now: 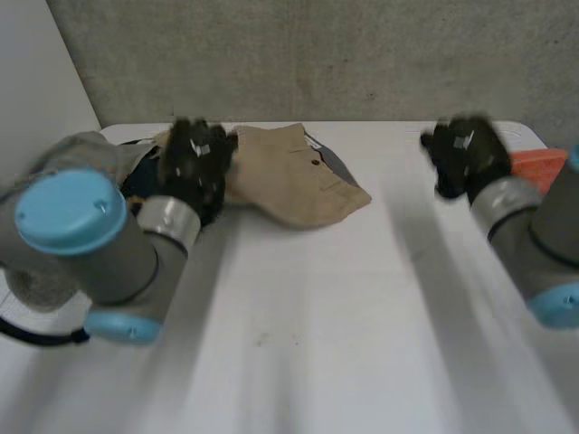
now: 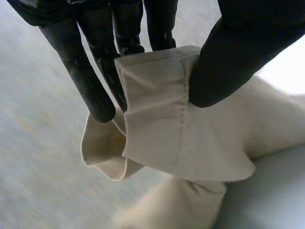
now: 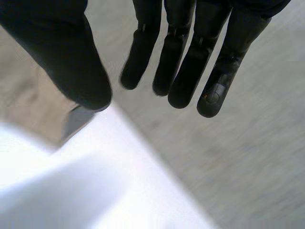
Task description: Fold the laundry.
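A beige garment [image 1: 294, 176] lies rumpled at the back of the white table [image 1: 317, 344], left of the middle. My left hand [image 1: 194, 165] is at the garment's left end. In the left wrist view a folded beige hem [image 2: 181, 138] is pinched between that hand's thumb [image 2: 228, 52] and its fingers [image 2: 86, 71], and the hem hangs raised off the surface. My right hand [image 1: 463, 154] hovers at the back right, away from the garment. Its fingers [image 3: 190, 62] are straight and spread from the thumb, with nothing between them.
Dark blue cloth [image 1: 140, 183] shows under the beige garment's left side. An orange item [image 1: 540, 165] lies at the back right corner, just beyond my right hand. A grey wall [image 1: 362, 54] runs along the table's far edge.
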